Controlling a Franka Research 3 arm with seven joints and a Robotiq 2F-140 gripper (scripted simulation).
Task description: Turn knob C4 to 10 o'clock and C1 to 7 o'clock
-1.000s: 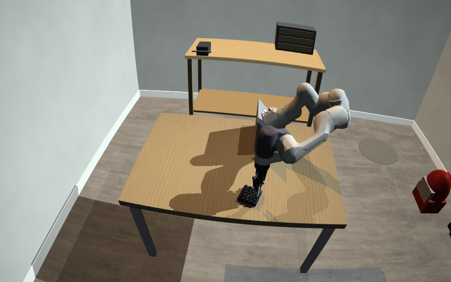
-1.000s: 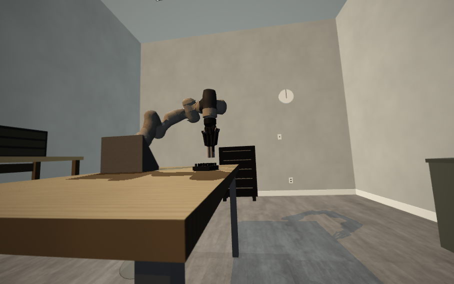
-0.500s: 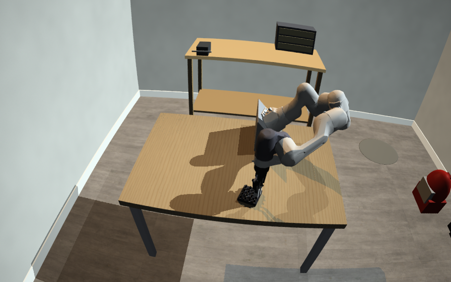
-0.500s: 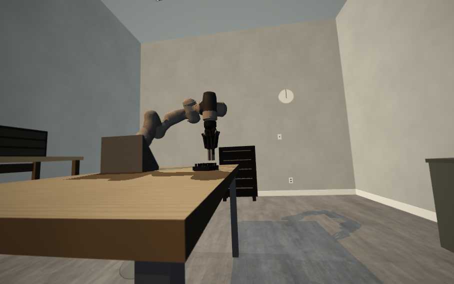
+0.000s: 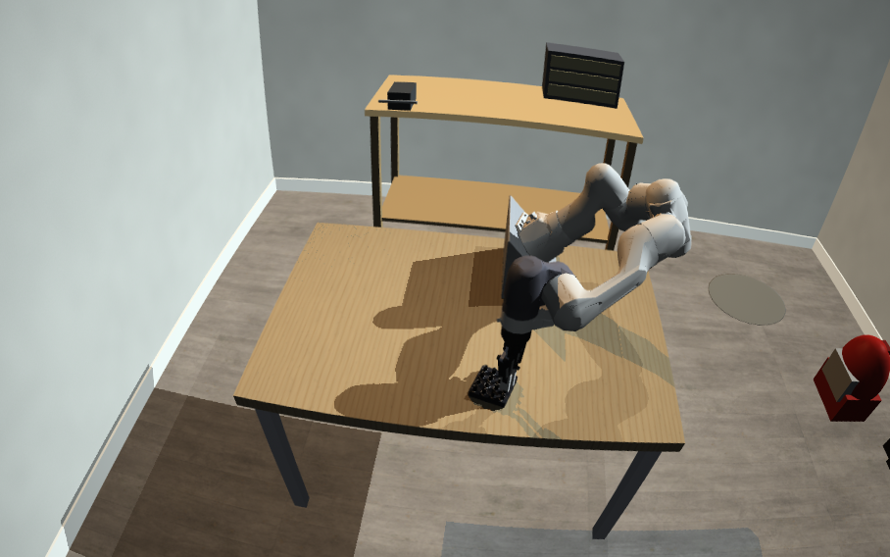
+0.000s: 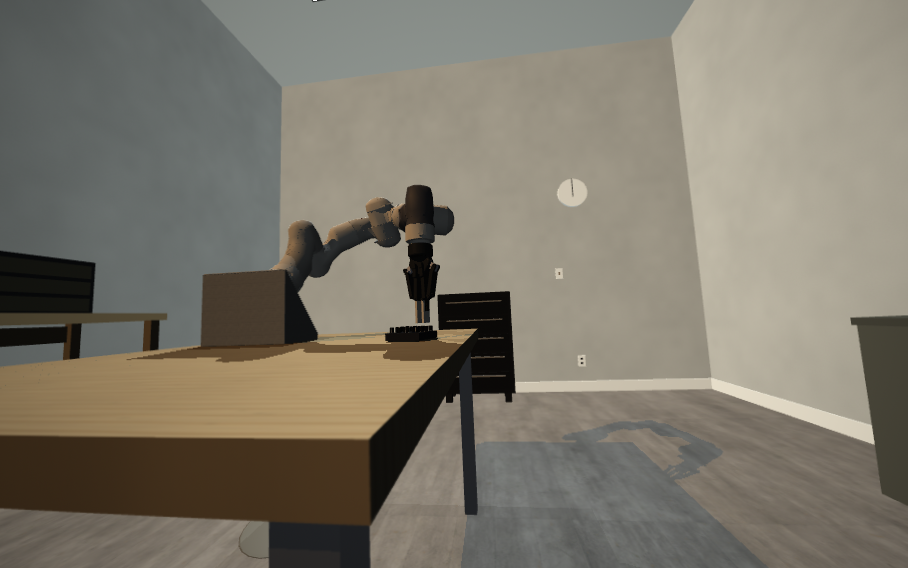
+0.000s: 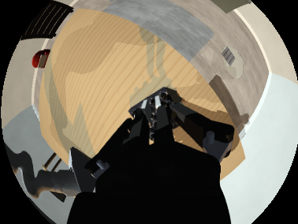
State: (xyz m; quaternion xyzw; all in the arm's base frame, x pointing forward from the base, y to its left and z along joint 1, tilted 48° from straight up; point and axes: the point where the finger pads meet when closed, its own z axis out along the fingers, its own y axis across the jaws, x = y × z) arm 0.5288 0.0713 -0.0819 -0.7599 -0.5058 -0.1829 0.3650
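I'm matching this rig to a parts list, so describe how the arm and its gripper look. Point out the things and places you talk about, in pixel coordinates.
The arm (image 5: 610,282) (image 6: 351,234) is pale grey-white, with smooth, rounded segments; a dark section sits near the wrist. The gripper (image 5: 506,379) (image 6: 422,321) (image 7: 153,103) is black, with angular linkages and slim fingers showing lighter, greyish faces. I can't make out cables or markings.

Knob names (image 5: 492,385) (image 7: 162,95) too small

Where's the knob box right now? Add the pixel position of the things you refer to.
The knob box (image 5: 488,392) (image 6: 410,336) (image 7: 135,107) stands on the table (image 5: 315,315) (image 6: 234,401) (image 7: 98,63), near its long edge at the bottom of the top view, right of centre, directly below the gripper (image 5: 508,382) (image 6: 422,322) (image 7: 153,103).
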